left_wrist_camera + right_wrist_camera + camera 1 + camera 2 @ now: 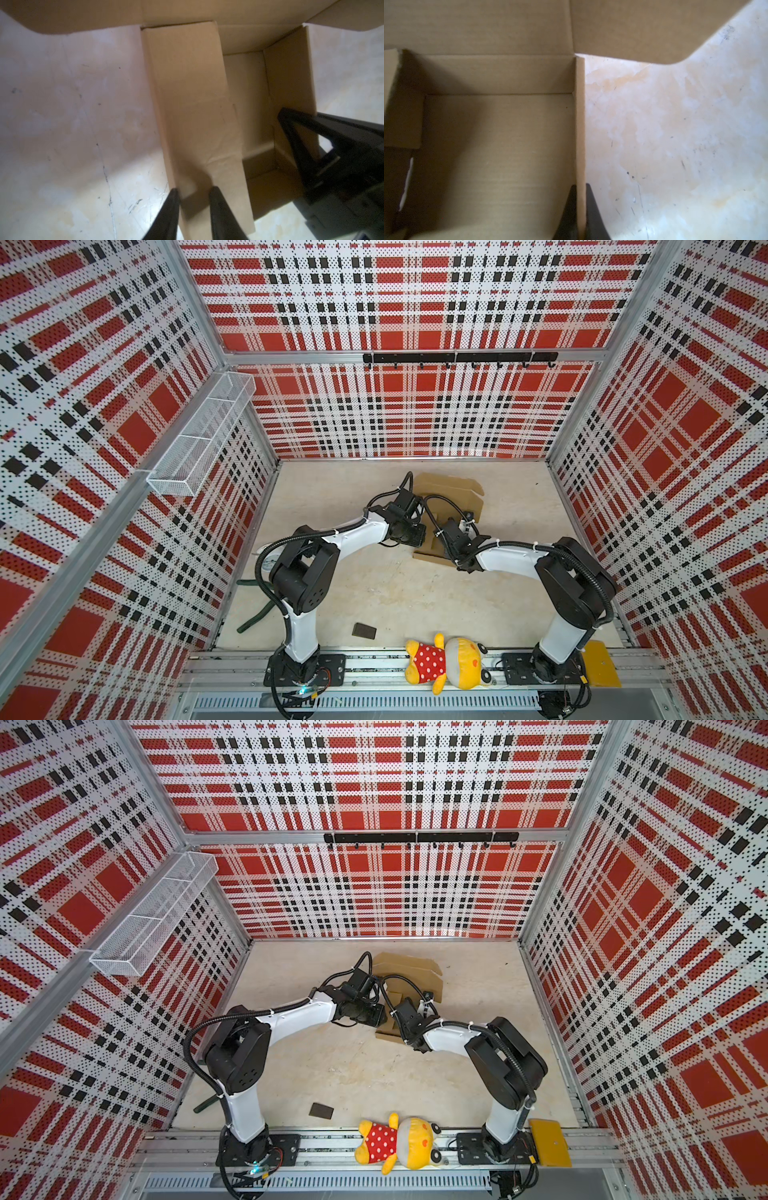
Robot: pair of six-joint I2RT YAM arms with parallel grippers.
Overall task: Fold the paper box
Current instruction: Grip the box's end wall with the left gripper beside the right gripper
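The paper box (451, 489) sits just below frame centre in both top views, half erected, with its lid panel toward the upper edge. My right gripper (580, 187) is clamped on the upright right side wall (580, 124). My left gripper (195, 190) is partly open and grips nothing. The left side flap (193, 104) is directly ahead, not yet folded in, its long axis running away from my fingertips. Judgement: the left arm folds it inward. Bare table (332, 497) left of the box gives clearance.
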